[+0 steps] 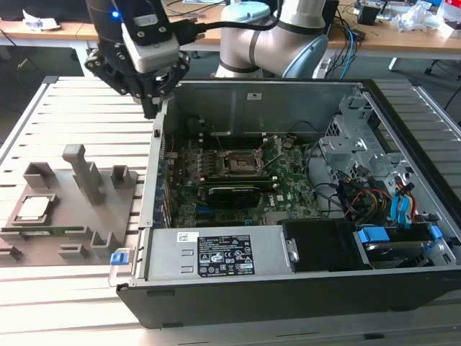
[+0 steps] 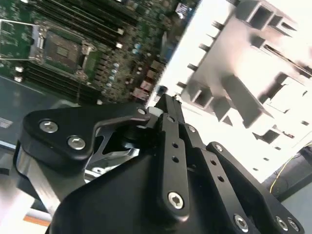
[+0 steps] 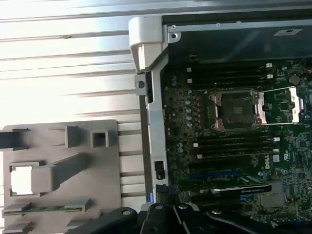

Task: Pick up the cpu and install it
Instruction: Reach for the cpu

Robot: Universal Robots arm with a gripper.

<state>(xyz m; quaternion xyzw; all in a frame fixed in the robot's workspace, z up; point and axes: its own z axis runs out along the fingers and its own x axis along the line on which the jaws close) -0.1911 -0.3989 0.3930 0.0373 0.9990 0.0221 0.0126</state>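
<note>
In the exterior view the hand (image 1: pixel 153 108) hangs above the far left corner of the open computer case (image 1: pixel 288 86), over its side wall. Its fingers look pressed together with nothing between them. The cpu (image 1: pixel 32 209) lies flat in a pocket of the grey holder (image 1: pixel 72 234) on the slatted tabletop (image 1: pixel 72 101), well to the exterior view's left of the hand and nearer the camera. The socket (image 1: pixel 238 164) on the board stands uncovered.

In the second wrist view the hand (image 2: pixel 165 102) shows its two fingers meeting at the tip, empty, with the socket (image 2: pixel 61 48) to one side and the holder's upright blocks (image 2: pixel 243 92) to the other.

In the first wrist view the cpu (image 3: pixel 22 179) sits square in its pocket, just beside a slanted block (image 3: pixel 63 168).

The pickup looks to be the step in hand. To my eye it calls for fingers spread wider than the chip, squared to its edges, descending clear of that block and gripping the rim only.
</note>
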